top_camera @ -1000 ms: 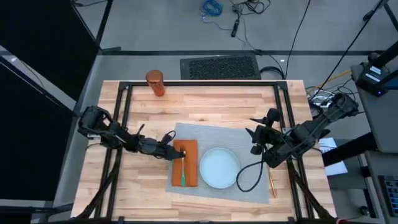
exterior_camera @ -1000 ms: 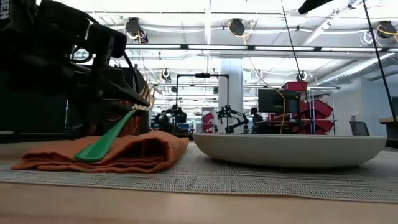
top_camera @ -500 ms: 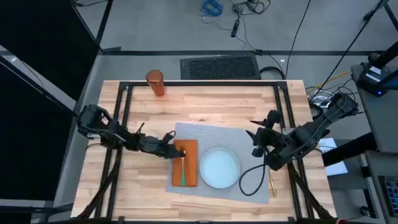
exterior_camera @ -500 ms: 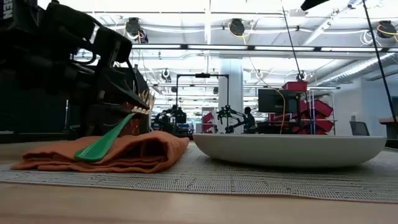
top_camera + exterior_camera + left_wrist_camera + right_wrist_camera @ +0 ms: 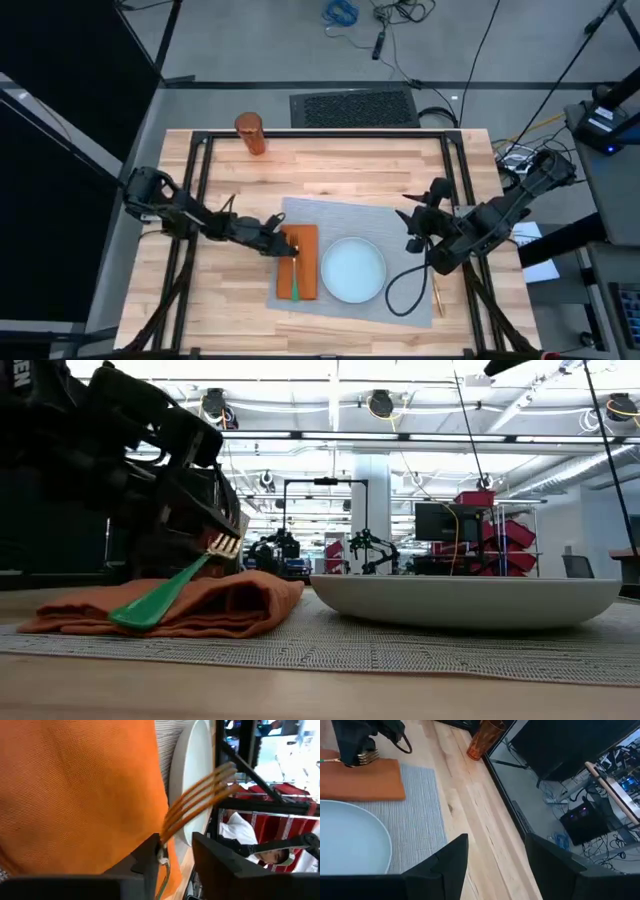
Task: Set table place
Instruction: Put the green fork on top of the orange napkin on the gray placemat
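The left gripper (image 5: 287, 247) is closed on the fork (image 5: 295, 275) near its tines. Only the low view shows the fork tilted, handle end down on the napkin (image 5: 160, 610). The right gripper (image 5: 412, 220) is spread open, empty.

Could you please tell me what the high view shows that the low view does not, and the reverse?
Only the high view shows the orange tumbler at the table's far edge, the right gripper open above the placemat, and gold cutlery by its right edge. Only the low view shows the fork's tines raised. Both show the left gripper holding the fork on the napkin beside the plate.
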`<state>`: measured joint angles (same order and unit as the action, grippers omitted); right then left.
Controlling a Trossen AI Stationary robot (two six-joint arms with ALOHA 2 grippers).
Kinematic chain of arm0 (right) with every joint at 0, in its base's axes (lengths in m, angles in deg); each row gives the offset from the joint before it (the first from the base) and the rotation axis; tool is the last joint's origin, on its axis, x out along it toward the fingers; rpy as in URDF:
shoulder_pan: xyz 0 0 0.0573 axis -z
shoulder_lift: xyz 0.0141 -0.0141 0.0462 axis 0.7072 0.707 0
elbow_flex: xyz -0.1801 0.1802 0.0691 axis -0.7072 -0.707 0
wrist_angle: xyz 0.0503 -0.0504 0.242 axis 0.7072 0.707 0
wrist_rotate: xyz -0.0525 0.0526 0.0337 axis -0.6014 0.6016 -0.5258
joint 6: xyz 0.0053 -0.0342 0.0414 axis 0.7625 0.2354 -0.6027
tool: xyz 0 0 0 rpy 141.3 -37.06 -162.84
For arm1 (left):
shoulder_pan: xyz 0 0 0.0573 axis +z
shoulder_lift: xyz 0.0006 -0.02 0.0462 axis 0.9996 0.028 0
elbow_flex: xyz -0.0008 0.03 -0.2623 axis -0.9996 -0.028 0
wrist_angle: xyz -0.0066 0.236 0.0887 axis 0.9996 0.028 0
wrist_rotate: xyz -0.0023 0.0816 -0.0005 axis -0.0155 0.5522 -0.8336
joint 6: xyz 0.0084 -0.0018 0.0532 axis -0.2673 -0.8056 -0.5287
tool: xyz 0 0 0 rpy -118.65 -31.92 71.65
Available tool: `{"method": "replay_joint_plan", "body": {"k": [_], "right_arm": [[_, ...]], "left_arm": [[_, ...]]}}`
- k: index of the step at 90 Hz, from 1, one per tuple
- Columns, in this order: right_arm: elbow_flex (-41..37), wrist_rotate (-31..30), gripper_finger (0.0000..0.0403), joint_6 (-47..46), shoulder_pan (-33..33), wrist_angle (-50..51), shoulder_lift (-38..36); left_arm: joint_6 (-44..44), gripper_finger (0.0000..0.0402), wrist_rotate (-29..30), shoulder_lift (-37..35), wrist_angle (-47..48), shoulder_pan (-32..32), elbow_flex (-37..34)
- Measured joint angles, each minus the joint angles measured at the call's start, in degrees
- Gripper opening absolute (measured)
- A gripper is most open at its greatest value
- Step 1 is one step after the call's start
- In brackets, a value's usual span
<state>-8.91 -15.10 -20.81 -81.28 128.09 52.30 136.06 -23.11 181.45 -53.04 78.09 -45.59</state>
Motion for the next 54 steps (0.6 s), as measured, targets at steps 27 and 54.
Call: {"method": "replay_joint_plan", "body": {"k": [27, 54], "right_arm": [[0.0, -0.2, 0.0183, 0.5, -1.6, 0.0, 0.0], [0.0, -0.3, 0.0183, 0.5, -1.8, -0.1, 0.0]], "left_arm": [[-1.1, 0.0158, -4.8, 0.4, -3.1, 2.1, 1.3], [-2.6, 0.0158, -8.3, 0.6, -7.8, 3.5, 1.2]]}}
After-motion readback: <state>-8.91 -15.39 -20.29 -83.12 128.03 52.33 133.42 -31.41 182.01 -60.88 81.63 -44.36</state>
